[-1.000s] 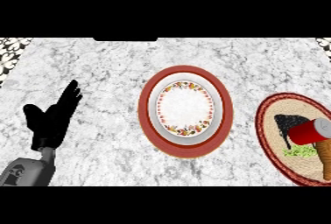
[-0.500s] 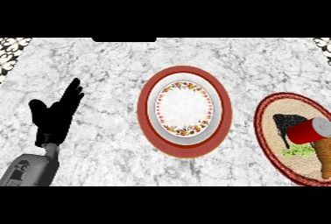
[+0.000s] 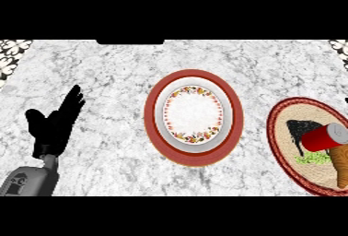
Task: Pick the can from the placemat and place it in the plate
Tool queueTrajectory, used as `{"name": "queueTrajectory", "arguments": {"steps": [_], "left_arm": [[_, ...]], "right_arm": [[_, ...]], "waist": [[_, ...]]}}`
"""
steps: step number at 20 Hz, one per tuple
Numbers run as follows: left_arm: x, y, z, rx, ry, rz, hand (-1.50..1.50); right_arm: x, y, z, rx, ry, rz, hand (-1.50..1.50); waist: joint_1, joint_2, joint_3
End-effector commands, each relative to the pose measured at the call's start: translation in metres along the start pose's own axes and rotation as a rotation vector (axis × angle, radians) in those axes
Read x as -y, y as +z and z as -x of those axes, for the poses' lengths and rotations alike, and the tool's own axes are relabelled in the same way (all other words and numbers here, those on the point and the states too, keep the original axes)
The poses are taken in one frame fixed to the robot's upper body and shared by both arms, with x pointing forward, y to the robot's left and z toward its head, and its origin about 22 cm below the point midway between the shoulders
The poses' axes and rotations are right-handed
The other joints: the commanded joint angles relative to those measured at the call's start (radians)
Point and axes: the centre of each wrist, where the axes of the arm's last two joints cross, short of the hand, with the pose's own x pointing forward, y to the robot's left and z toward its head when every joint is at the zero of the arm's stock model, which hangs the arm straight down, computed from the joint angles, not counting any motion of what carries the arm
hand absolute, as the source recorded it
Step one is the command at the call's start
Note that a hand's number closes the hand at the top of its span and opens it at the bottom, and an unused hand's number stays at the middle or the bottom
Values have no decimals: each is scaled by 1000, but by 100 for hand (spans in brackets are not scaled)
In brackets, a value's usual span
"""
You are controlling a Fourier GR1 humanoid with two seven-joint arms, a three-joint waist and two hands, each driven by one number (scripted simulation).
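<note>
The red cylindrical metal can with a silver top (image 3: 325, 137) lies on the round woven placemat with a dark red border (image 3: 284, 116) at the right of the grey marbled desk (image 3: 115, 78), near the view's right edge. It appears upright, seen at a slant from above, its silver end toward the right. A brown, forearm-like shape (image 3: 342, 167) rises from the near right edge up to the can; we cannot tell whether our right hand is there, nor how its fingers stand. A dark patch and a green patch on the placemat beside the can cannot be identified.

The white plate with a floral rim (image 3: 195, 113) sits on a round dark red underplate (image 3: 231, 94) at the desk's centre, well apart from the can.

Our left hand (image 3: 54, 124) rests at the left, fingers straight and spread, holding nothing.

We judge the can to be light, rigid and smooth, hence liable to slip or roll. We recommend taking hold around the middle of its cylindrical wall, fingers opposing the thumb, not at the ends. The plate is probably fragile; set the can down gently.
</note>
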Motion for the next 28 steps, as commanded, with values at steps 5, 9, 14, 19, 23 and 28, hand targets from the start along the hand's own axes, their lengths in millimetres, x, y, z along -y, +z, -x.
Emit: {"name": "queueTrajectory", "arguments": {"steps": [5,9,14,19,23,28], "left_arm": [[5,-4,3,6,-16,5,0],[-2,-15,-10,4,10,16,0],[-8,-1,16,-3,5,8,0],[12,1,5,-11,1,30,0],[3,-12,2,-10,10,22,0],[-1,0,-1,-16,8,14,0]], "right_arm": [[-3,-14,-1,-80,129,-124,-150],[6,-38,-27,-115,137,-157,-150],[1,-35,-24,-118,135,-154,-150],[-24,-52,-21,-150,175,-161,-150],[-38,-56,-5,-155,190,-177,-150],[-45,-61,-21,-159,242,-245,-150]], "waist": [[5,2,1],[-1,1,0],[-1,0,0],[2,0,0],[2,1,0],[2,0,0]]}}
